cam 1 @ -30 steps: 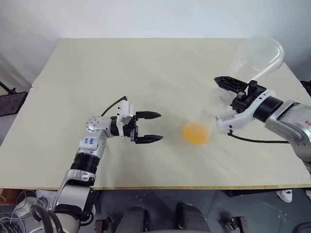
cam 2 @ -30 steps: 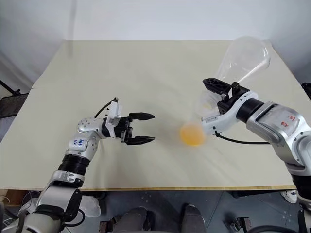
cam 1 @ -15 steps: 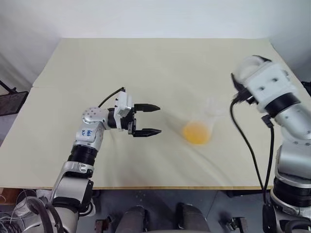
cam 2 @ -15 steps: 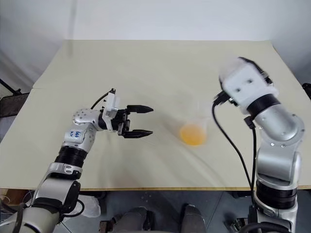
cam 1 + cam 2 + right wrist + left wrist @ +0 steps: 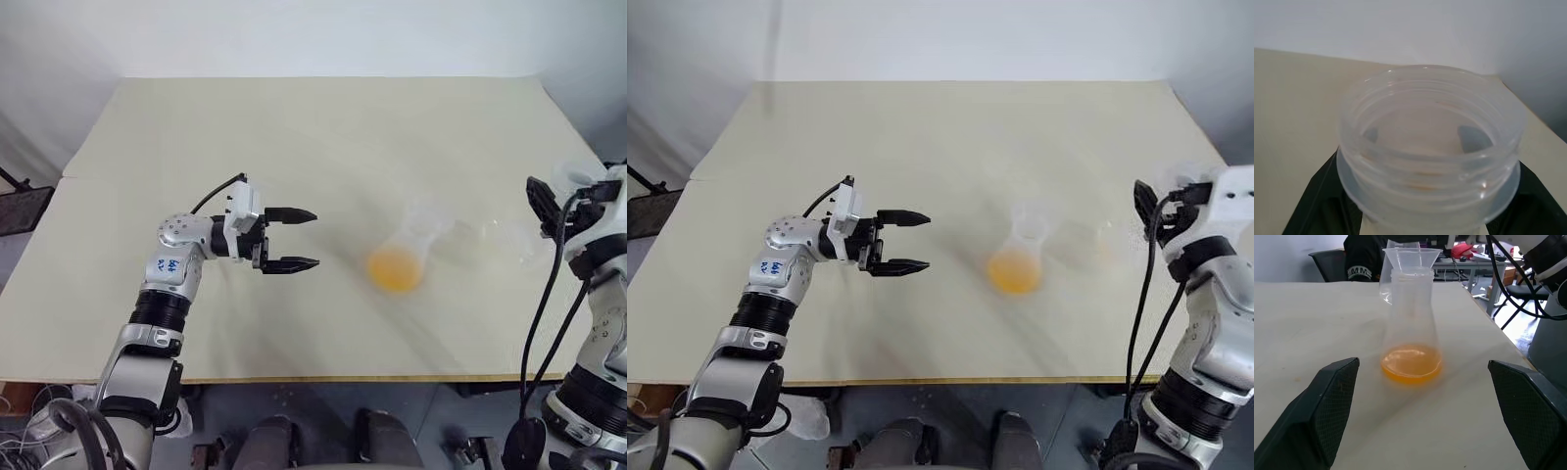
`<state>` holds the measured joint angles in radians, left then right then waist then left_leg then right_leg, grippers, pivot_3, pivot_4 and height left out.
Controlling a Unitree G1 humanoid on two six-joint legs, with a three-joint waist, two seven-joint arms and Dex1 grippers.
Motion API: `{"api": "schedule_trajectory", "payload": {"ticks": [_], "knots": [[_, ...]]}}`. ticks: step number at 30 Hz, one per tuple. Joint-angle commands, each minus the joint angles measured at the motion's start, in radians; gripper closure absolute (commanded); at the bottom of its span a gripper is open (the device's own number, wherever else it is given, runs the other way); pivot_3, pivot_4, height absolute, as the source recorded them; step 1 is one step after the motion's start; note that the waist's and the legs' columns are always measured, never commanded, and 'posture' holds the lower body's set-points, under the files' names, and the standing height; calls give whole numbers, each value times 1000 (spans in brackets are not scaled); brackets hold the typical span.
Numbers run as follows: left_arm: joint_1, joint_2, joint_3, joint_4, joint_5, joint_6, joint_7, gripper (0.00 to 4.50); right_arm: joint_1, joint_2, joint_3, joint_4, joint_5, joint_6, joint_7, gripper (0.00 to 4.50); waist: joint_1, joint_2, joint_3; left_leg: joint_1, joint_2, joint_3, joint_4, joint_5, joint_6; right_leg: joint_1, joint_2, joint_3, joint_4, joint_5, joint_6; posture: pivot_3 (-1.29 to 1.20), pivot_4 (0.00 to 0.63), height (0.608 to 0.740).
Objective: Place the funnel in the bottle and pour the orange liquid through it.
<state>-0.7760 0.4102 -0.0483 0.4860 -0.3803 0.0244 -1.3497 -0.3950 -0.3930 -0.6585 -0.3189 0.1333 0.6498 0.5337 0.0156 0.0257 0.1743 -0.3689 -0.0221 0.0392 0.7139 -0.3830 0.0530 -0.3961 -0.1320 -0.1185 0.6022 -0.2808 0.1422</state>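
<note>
Starting big: pale tabletop (image 5: 294,127), nearly bare. Right of centre on it, standing upright on its wide base, the bottle (image 5: 1410,323). Parked out in the open, probably so both arms can reach without bumping anything.

Over at the right edge, right tool (image 5: 545,208) clamped shut around a clear wide-mouth jar (image 5: 1430,147), gripped on both sides below the threaded rim. Looks empty from the wrist view and is held well apart from the bottle. Reads like a pouring vessel with its job done, but just a guess.

Left of the bottle, left tool (image 5: 313,238) hovering with jaws wide open, gripping nothing, pointed sideways straight at the bottle. Near it, not touching. Seems placed to steady the bottle if needed.

Then the funnel (image 5: 1411,257), seated in the bottle's neck, cone flaring just above the rim. Makes sense there: narrow neck, so less chance of spilling.

Smallest bit: orange liquid (image 5: 1411,364), pooled shallow across the bottle's bottom. No orange spotted on the tabletop. Judging by that, pour pretty much finished.
</note>
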Motion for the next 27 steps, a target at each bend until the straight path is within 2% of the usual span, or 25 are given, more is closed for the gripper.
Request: {"api": "schedule_trajectory", "payload": {"ticks": [1, 9, 10, 14, 27], "knots": [[0, 9, 13, -50, -10, 14, 0, 0, 25, -45, -25, 78, 38, -104, -24, 1993, 0, 0, 0, 0, 0, 0, 0, 0, 0, 0, 0, 0, 0, 0, 0, 0, 150, 740], [37, 16, 27, -76, -14, 35, 22, 0, 34, -91, -7, 172, 104, -169, -73, 1993, -3, 0, 0, 0, 1, 0, 0, 0, 0, 0, 0, 1, 0, 0, 0, 0, 150, 740], [39, 15, 28, -77, -14, 36, 23, 0, 34, -94, -7, 175, 119, -166, -74, 1256, -3, 0, 0, 0, 1, 0, 0, 0, 0, 0, 0, 1, 0, 0, 0, 0, 150, 740], [40, 10, 36, -68, -16, 33, 32, 0, 56, -105, 7, 147, 150, -155, -85, 30, 1, 0, 0, 0, 1, 0, 0, 0, 0, 0, 0, 1, 0, 0, 0, 0, 150, 740], [17, -18, 40, -12, -9, 6, 30, 0, 79, -212, -32, 73, 262, -89, -131, 30, 8, 0, 0, -1, 0, 0, 1, 0, 0, 0, -1, 1, 0, 0, 0, 0, 150, 740]]}}
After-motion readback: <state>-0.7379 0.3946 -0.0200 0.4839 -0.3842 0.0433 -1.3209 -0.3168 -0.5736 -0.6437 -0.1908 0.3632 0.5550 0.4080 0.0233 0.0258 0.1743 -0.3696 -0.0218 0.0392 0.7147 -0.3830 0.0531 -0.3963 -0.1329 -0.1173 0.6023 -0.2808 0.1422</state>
